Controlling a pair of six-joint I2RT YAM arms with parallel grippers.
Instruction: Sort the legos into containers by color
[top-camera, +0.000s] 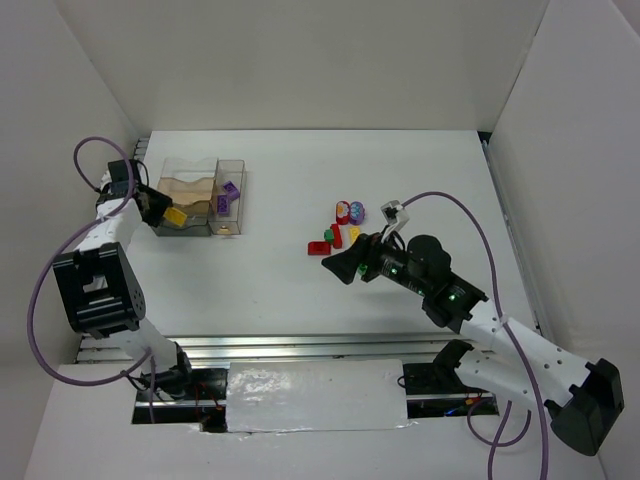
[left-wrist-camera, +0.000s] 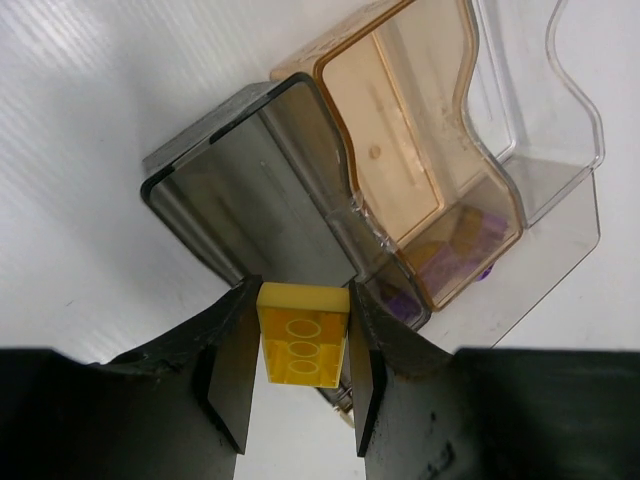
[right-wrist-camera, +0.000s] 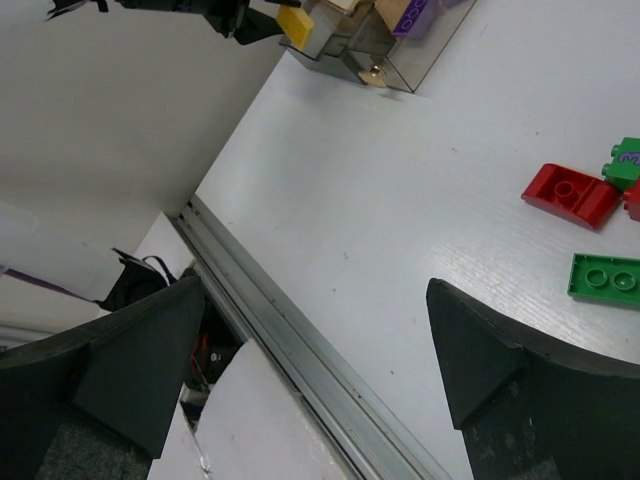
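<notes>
While the left gripper (left-wrist-camera: 302, 292) is clamped on a yellow brick (left-wrist-camera: 300, 345), it hangs at the near edge of the container (left-wrist-camera: 560, 225), just by the grey-tinted compartment (left-wrist-camera: 255, 190). The brick sits between the two fingers with its studs facing the wrist camera; its sides are partly cut off from view by the finger bodies. Whether it touches the wall of the box I cannot tell.

Beside the grey compartment lies an amber-tinted one (left-wrist-camera: 400, 120). Through its wall some purple bricks (left-wrist-camera: 470, 235) appear, but they are blurred and their number is not clear. From above, the same purple bricks (top-camera: 228, 195) stand in the right part of the container (top-camera: 200, 160).

The right gripper (right-wrist-camera: 310, 340) has its fingers wide apart and holds nothing. It hovers over the bare table (top-camera: 400, 170), near the loose bricks (top-camera: 340, 228), which lie well apart from the container. In the right wrist view only four are seen: a red brick (right-wrist-camera: 570, 193), a flat green brick (right-wrist-camera: 605, 277), and another green one (right-wrist-camera: 627, 160) and another red one cut by the picture edge. The container is cut off there by the top border.
</notes>
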